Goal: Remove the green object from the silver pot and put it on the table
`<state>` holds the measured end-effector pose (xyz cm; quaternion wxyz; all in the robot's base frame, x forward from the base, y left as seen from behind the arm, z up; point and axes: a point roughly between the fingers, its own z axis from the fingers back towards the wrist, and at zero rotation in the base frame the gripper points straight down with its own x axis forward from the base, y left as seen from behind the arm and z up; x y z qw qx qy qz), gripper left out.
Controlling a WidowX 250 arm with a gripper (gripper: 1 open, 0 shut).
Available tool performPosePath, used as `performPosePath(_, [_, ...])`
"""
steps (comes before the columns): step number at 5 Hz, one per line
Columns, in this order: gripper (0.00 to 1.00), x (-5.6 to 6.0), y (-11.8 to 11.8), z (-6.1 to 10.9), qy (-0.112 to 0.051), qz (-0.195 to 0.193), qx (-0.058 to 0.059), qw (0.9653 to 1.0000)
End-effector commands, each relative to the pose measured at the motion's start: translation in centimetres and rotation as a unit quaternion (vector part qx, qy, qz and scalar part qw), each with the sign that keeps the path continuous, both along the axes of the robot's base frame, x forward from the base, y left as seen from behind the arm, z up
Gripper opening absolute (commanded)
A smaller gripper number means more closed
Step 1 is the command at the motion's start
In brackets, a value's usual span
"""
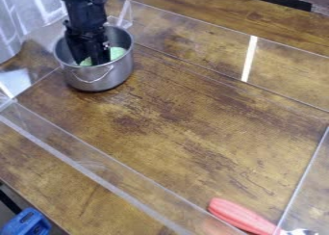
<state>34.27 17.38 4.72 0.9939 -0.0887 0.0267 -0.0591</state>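
- The silver pot [95, 63] is seen near the far left corner of the table [193, 104].
- The green object [108, 55] is seen inside the pot.
- The black gripper [88, 54] is pushed down into the pot, onto the green lump.
- Whether its fingers are open or closed cannot be told.
- A red-orange handle [244, 216] is seen at the near right edge.

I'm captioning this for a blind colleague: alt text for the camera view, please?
A black gripper reaches down into the silver pot onto the green object, at the table's far left. A red-orange item lies near the front edge.
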Motion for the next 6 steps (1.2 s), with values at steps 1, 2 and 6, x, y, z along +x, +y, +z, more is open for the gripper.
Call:
performPosePath(1, [1.00,0.1,2.4,2.4,-0.022,0.004,0.003,0.9998])
performPosePath(2, [1.00,0.8,1.8,3.2,-0.015,-0.013,-0.005,0.9998])
performPosePath(6, [1.00,1.6,0.9,2.3,-0.001,-0.006,-0.027,0.9996])
